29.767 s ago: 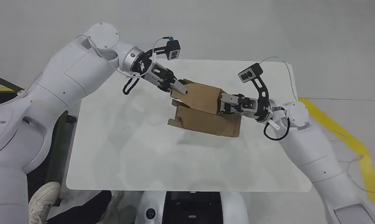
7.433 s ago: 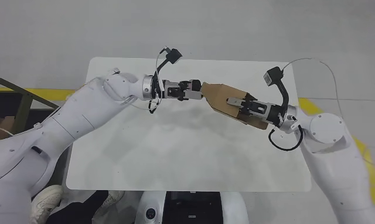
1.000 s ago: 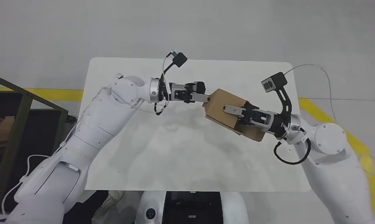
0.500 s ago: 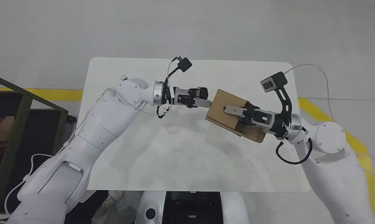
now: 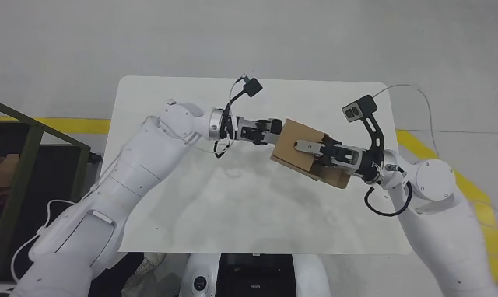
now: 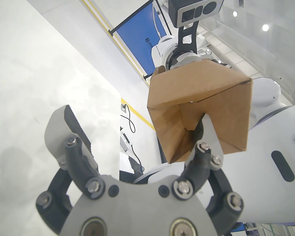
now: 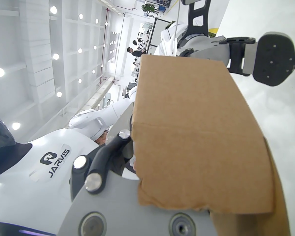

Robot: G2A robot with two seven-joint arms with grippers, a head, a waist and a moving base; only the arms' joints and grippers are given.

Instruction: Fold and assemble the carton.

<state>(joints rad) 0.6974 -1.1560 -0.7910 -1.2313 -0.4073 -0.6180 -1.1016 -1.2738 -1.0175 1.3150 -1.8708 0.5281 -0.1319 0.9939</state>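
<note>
Brown carton (image 5: 289, 138) is clamped between the fingers of the right gripper (image 5: 305, 148); the left gripper (image 6: 135, 115) has its fingers wide apart, one fingertip touching the carton's folded end.

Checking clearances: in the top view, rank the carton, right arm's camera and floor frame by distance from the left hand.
1. carton, touching the left hand.
2. camera, beyond the carton.
3. frame, far out to the left.
</note>
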